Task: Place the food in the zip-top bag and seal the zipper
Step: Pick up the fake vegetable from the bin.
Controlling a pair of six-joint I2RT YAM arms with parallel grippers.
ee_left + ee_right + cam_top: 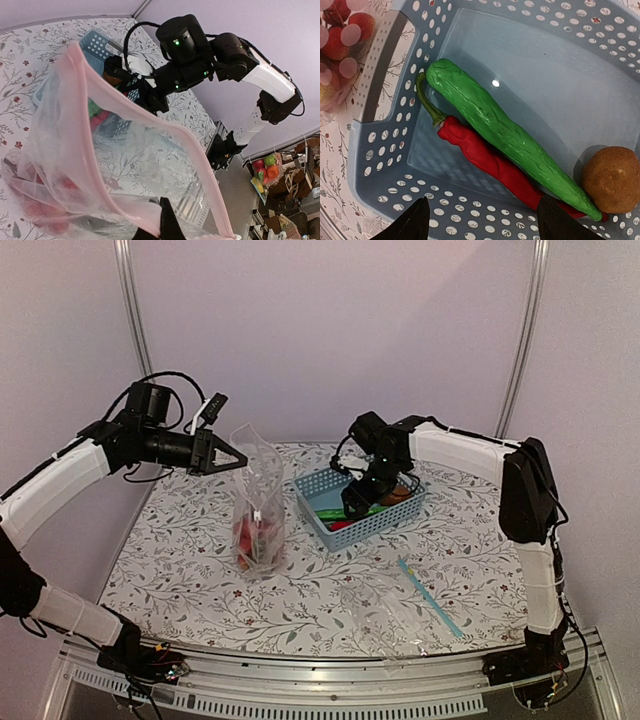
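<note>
Left gripper (236,457) is pinching the zip-top bag (260,502) upright by its top, red fruits (248,535) inside, while right gripper (356,506) dips into the blue basket (312,506).

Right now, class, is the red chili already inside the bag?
No, the chili lies in the blue basket beside a green vegetable.

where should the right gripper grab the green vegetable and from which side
Take the green vegetable at mid-length, from straight above, jaws across its width. It lies flat and diagonal on the basket floor, with bare floor along one side. The chili lies against the other, so that finger likely has to wedge in between. The right gripper hangs open over it.
</note>
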